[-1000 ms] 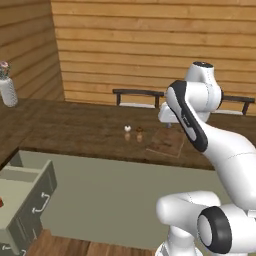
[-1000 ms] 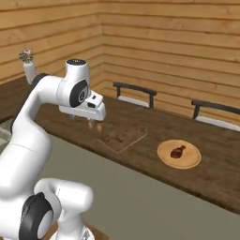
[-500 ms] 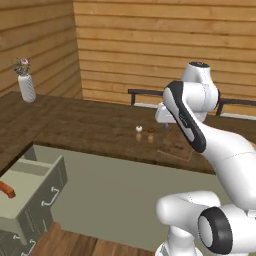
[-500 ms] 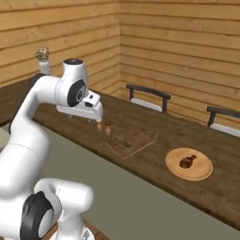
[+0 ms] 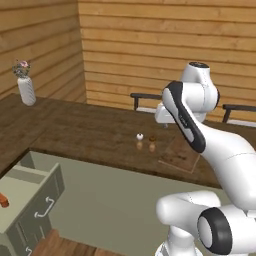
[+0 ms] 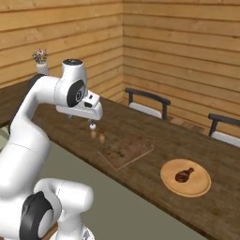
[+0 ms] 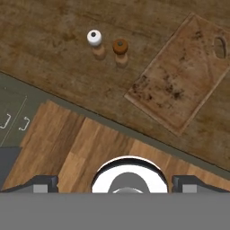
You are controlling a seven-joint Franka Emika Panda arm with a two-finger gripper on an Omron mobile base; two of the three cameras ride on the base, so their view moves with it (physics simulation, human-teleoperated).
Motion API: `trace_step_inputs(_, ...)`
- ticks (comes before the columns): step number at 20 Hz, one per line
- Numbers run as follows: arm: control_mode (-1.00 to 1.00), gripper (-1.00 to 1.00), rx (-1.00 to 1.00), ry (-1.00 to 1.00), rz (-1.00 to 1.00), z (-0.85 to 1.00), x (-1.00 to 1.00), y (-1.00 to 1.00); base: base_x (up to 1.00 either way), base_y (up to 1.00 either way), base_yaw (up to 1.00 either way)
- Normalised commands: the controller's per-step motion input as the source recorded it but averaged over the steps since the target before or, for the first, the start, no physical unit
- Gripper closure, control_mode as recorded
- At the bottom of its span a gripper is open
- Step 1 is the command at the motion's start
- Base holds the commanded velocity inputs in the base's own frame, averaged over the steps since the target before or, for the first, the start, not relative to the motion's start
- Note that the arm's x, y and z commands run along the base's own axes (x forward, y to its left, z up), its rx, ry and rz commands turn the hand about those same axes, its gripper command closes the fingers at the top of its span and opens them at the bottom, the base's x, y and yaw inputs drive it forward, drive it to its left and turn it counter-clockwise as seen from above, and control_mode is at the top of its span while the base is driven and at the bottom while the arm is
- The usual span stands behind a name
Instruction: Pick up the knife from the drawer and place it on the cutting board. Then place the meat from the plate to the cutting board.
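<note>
the gripper (image 7: pixel 115 182) hangs above the counter with its jaws spread wide, nothing between them. the knife's (image 5: pixel 3 200) orange-red handle pokes up in the open drawer (image 5: pixel 35 200) at the far left. the cutting board (image 7: pixel 182 74) lies bare next to two small shakers (image 7: pixel 107 45). the meat (image 6: pixel 183 175) sits on the plate (image 6: pixel 185 177), right of the board.

Wood-panelled kitchen: counter (image 5: pixel 90 135), shakers (image 7: pixel 108 46)
</note>
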Motion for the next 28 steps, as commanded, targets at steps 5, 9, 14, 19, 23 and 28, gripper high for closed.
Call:
trace_step_inputs(5,1.0,-1.0,0.0,0.0,0.0,0.0,0.0,0.0,0.37,0.0,0.07)
trace_step_inputs(9,1.0,-1.0,0.0,0.0,0.0,0.0,0.0,0.0,0.04,0.0,0.01)
trace_step_inputs(14,1.0,-1.0,0.0,0.0,0.0,0.0,0.0,0.0,0.0,0.09,0.01)
trace_step_inputs(19,-1.0,-1.0,-0.02,0.11,0.0,-0.24,0.0,0.4,0.0,0.47,0.01)
trace_step_inputs(23,-1.0,-1.0,-0.1,0.23,0.0,-0.62,0.0,1.0,0.0,0.0,0.0)
trace_step_inputs(28,-1.0,-1.0,0.0,0.29,0.02,-0.64,0.01,1.0,0.0,0.0,0.0)
